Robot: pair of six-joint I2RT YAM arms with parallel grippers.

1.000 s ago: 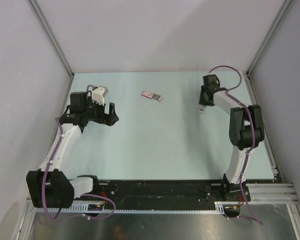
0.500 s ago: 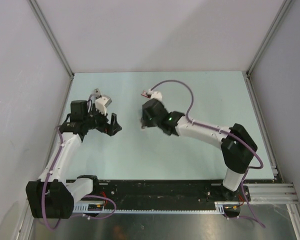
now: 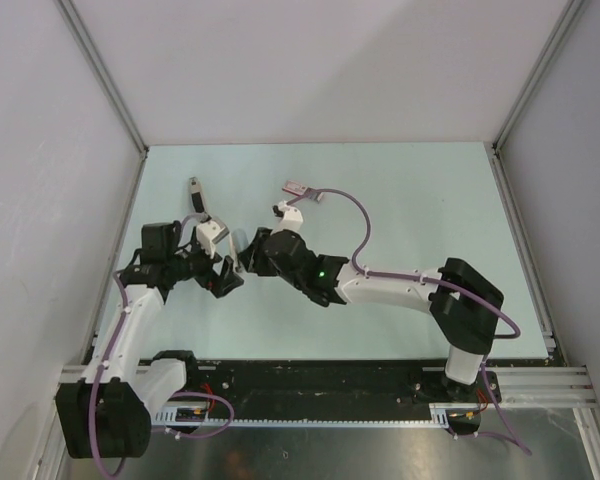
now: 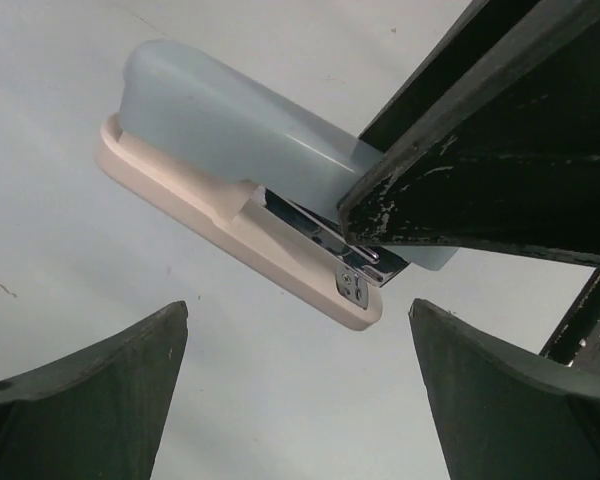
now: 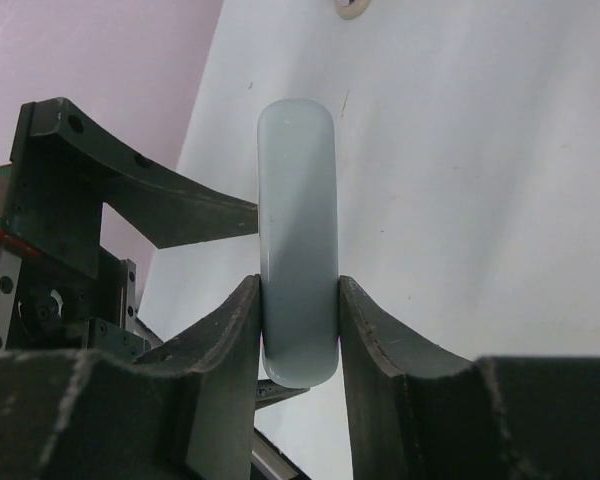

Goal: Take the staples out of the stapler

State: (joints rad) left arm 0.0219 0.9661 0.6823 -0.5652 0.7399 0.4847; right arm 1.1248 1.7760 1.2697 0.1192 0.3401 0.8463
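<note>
Near mid-left of the counter (image 3: 420,200), pinching the stapler (image 5: 298,200) by its smooth, rounded sides in the right pincer (image 5: 298,310), left pincer (image 4: 300,380) hanging spread just beside. Risking a slip or twist, gripping only at one end.

The stapler (image 4: 230,130) is small, with a smooth pale blue-grey top over a cream base (image 4: 220,215). A strip of shiny metal (image 4: 315,228) shows between them near the front end. It is closed, top down on base. The right gripper (image 5: 298,285) pinches its narrow sides between the jaws near that front end. It sits over the left-middle tabletop (image 3: 380,190), rounded back end pointing away.
</note>
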